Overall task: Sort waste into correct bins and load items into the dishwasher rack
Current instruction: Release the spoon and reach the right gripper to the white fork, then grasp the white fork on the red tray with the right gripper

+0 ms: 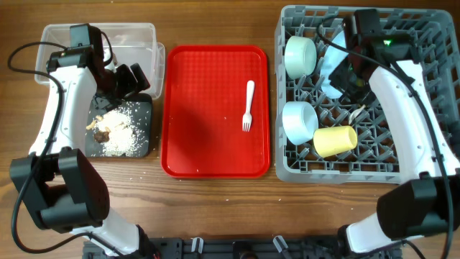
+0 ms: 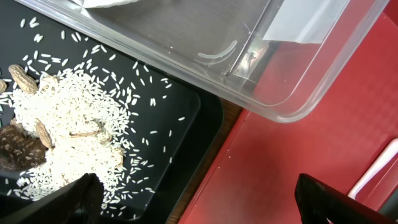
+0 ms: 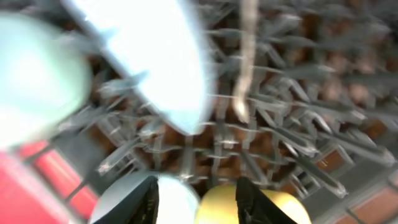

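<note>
One white plastic fork (image 1: 248, 105) lies alone on the red tray (image 1: 194, 144), between the bins and the dishwasher rack (image 1: 420, 25).

The rack holds two pale blue bowls (image 1: 300, 56) (image 1: 300, 121), one light blue plate (image 1: 333, 72) on edge, one yellow cup (image 1: 336, 141) on its side and one white spoon (image 3: 245, 68) among the pegs.

The right tool (image 3: 199, 186) hangs over the pegs with its fingers parted and nothing between them; that view is blurred.

There are two bins. The clear tub (image 1: 144, 32) overlaps the black tray (image 1: 144, 108), which carries rice (image 2: 68, 118) and brown food scraps (image 2: 18, 152).

The left tool (image 2: 205, 205) is spread wide and empty above the tray's edge, its arm covering part of both bins on the wooden surface (image 1: 215, 208).
</note>
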Tool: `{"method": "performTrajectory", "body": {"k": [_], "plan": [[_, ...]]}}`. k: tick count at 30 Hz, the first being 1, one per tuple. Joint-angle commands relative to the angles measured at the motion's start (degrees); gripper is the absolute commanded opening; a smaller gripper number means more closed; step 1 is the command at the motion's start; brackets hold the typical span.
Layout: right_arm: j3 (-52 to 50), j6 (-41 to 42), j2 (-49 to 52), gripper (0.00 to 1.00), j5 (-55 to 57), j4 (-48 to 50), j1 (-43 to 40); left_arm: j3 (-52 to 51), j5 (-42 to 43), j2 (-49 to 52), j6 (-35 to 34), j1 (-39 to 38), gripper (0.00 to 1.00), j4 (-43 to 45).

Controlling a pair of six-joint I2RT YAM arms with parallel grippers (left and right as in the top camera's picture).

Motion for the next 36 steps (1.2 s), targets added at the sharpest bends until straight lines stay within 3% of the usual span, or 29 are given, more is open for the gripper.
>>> {"method": "performTrajectory", "body": {"k": [1, 8, 17, 24, 36], "plan": [[1.90, -20.92, -5.05, 0.47, -15.80, 3.13, 0.39, 0.76, 0.68, -1.05, -0.72, 0.00, 1.00, 0.00], [1.84, -24.63, -4.74, 0.48, -20.63, 7.87, 10.86, 0.76, 0.68, -1.05, -0.72, 0.00, 1.00, 0.00], [1.84, -14.56, 6.45, 0.45, -16.50, 13.79, 23.93, 0.76, 0.68, -1.05, -0.72, 0.00, 1.00, 0.00], [1.84, -7.67, 16.57, 0.45, -14.78, 14.03, 25.88, 0.76, 0.68, -1.05, -0.72, 0.00, 1.00, 0.00], [1.81, -6.03, 26.69, 0.52, -13.66, 14.99, 25.92, 0.76, 0.68, -1.05, -0.72, 0.00, 1.00, 0.02]]}}
